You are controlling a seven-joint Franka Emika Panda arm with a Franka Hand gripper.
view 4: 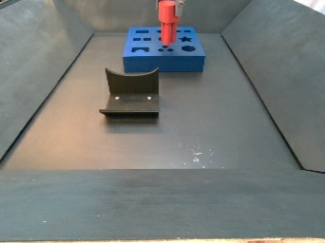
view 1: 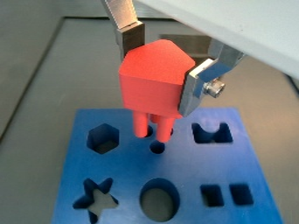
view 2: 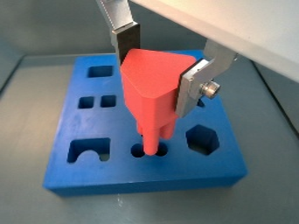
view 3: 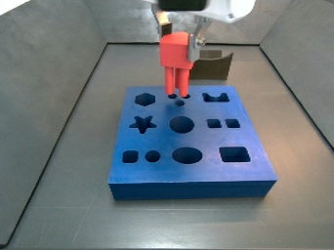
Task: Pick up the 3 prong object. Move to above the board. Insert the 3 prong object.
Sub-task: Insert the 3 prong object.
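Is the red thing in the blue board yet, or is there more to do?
Picking up is done: the tool grips the 3 prong object above the board. In hand: its prongs are right at a small hole. Left: pushing it fully in and letting go.

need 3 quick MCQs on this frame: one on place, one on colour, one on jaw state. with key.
1. Where is the gripper?
A. above the board's far edge
B. beside the fixture
C. on the tray floor

2. What colour is the 3 prong object?
A. blue
B. red-orange
C. brown

3. What are the jaws doing?
A. open, empty
B. shut on the 3 prong object
C. shut on nothing

Key:
1 A: in a side view it hangs over the board at its far edge.
2 B: the piece is red-orange in both wrist views; the board is the blue one.
3 B: a finger presses on each side of the piece, prongs down at a small hole.
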